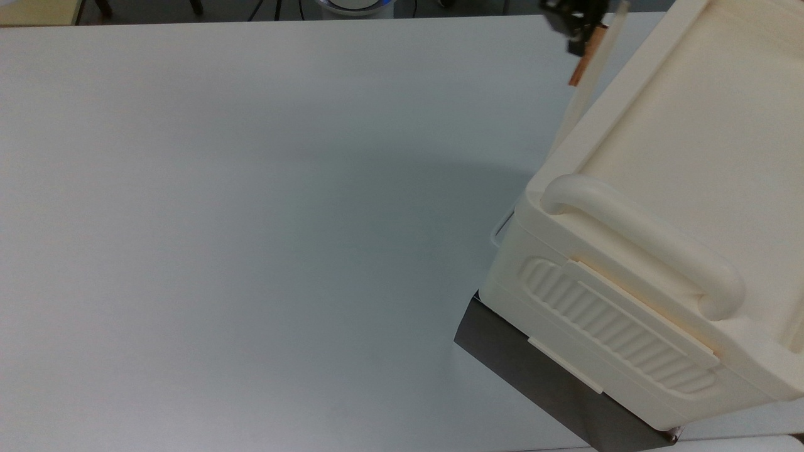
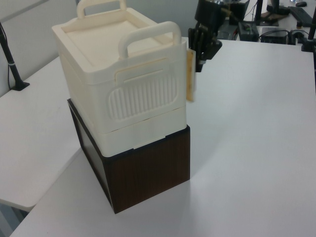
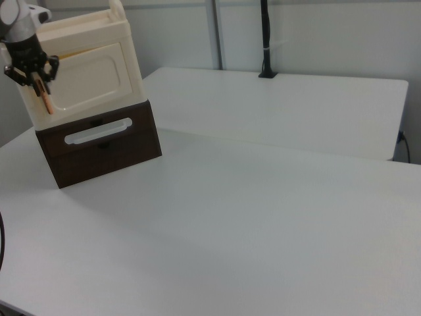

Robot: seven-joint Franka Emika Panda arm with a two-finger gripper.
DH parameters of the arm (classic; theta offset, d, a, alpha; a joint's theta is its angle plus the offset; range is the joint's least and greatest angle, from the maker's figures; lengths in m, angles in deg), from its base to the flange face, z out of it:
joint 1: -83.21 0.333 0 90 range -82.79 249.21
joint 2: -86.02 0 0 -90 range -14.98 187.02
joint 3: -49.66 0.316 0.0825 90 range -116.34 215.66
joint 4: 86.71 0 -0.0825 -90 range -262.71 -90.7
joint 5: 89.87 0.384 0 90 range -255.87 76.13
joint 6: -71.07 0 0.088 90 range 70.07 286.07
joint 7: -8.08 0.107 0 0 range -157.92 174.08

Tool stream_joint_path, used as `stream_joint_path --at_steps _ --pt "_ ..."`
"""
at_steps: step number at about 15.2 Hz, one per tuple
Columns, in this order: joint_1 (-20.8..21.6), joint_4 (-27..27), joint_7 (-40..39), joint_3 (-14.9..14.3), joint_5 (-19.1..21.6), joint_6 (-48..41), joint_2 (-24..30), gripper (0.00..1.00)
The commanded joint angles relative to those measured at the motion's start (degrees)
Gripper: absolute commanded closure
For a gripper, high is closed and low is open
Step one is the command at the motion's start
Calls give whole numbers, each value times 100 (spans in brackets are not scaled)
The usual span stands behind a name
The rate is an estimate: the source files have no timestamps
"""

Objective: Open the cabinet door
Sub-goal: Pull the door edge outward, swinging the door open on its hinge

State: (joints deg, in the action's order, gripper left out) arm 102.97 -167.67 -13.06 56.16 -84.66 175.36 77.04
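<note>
Swinging ajar on the cream cabinet [image 2: 118, 84], the cabinet door [image 3: 89, 76] stands a little way off the front face, hinged on the side away from the gripper [image 3: 31, 74]. In the top view its thin edge [image 1: 587, 88] angles away from the cabinet's upper corner, with the copper handle [image 1: 581, 66] at the free end. The gripper sits right at that handle, its black fingers closed around the orange bar [image 3: 45, 99] as far as the right view lets me judge. In the left view the door's free edge [image 2: 190, 76] hangs just beside the cabinet's corner, the gripper [image 2: 203, 52] directly behind it.

Below the cabinet is a dark wooden drawer unit [image 2: 145, 170] with a pale pull [image 3: 97, 130], and both stand on a white table [image 1: 251, 220].

The door is only partly open, so most of the swing remains. The main risk is the slim bar slipping out of the fingers if the pull does not follow the door's arc. A straight tug could also drag the light cabinet across the drawer unit, since nothing visible fixes it there.
</note>
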Motion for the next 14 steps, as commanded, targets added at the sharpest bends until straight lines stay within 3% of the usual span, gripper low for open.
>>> stream_joint_path --at_steps 1,4,11,14 --pt "-621 -113 -66 -79 59 -671 273 34" --pt "-912 -60 -74 -97 85 -875 501 21" --pt "-1044 369 -74 -88 111 -1138 871 19" --pt "-983 423 -74 -36 348 -1033 854 19"
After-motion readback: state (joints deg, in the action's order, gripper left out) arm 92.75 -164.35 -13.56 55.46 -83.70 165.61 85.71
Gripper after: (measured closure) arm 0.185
